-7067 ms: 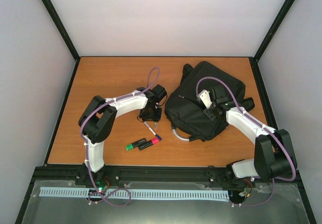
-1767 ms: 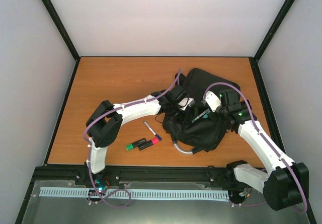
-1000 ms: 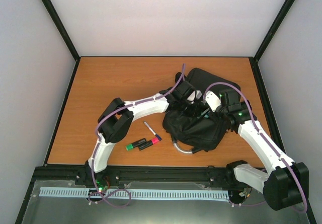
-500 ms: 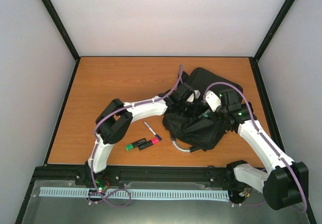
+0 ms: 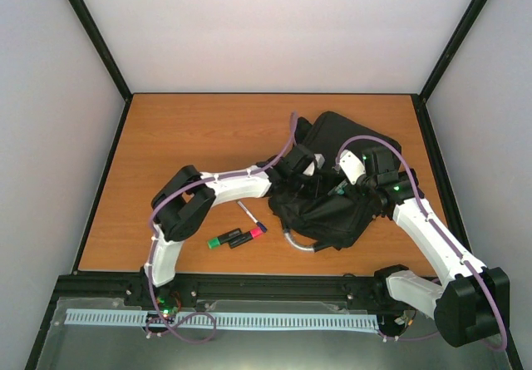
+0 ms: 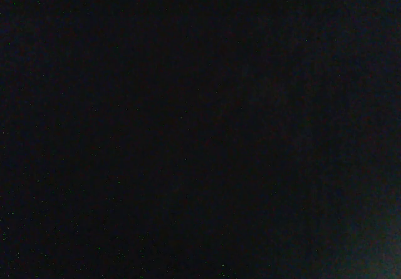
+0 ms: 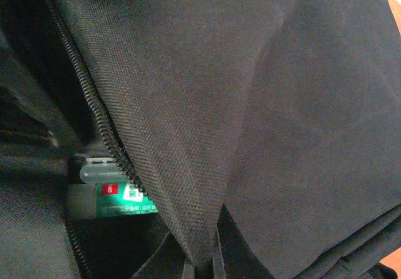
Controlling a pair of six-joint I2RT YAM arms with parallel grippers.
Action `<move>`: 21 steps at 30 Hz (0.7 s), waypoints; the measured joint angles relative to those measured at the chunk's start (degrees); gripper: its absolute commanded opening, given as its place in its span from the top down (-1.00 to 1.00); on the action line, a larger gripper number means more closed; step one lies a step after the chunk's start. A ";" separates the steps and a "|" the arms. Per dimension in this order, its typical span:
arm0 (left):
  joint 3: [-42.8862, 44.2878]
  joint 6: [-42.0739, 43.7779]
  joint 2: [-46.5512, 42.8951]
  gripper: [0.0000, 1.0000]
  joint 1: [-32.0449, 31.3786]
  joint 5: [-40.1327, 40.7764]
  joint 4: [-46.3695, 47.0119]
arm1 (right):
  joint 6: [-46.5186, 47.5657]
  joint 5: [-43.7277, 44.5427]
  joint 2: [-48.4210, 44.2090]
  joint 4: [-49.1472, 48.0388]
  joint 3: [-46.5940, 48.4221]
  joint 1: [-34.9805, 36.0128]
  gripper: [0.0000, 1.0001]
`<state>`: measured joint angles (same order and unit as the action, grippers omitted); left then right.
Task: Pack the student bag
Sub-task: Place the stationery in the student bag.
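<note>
Matt woven cloth student bag point(image 7: 301, 103); table point(image 5: 183, 137) seemingly smooth wood.

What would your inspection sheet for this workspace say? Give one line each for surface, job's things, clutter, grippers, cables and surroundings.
Surface: wooden table, flat.
Job's things: black student bag at right, zip open, a green-labelled item inside.
Clutter: green highlighter, pink highlighter and pen lying left of the bag.
Grippers: left gripper shut, reaching into the bag, its camera dark; right gripper shut on bag fabric.
Cables: purple cable looped along each arm.
Surroundings: pale walls, black frame.
</note>
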<state>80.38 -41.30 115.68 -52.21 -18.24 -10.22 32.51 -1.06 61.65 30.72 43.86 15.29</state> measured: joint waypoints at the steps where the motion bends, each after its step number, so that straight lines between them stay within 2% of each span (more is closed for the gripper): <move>1: 0.76 -0.09 1.03 0.98 -0.26 -0.15 0.17 | 0.00 -0.07 0.00 0.00 0.00 0.00 0.95; 9: 7.50 -1.25 7.19 0.99 -1.88 0.13 3.65 | 0.00 0.15 0.00 0.17 0.00 -0.02 0.94; 17: 5.09 -1.73 6.29 0.92 -2.29 1.44 8.22 | 0.02 0.13 0.15 0.11 0.00 -0.07 0.94; 19: 3.63 -1.42 4.98 0.74 -2.29 1.62 8.00 | 0.02 0.07 0.39 0.11 0.00 -0.07 0.95; 21: 2.73 -0.68 3.34 0.22 -2.29 1.70 6.71 | 0.02 0.04 0.42 0.09 0.00 -0.07 0.94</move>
<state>83.11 -41.98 119.02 -54.50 -16.53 -3.51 32.53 -1.02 62.06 30.81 43.86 15.22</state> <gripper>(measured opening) 0.109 0.045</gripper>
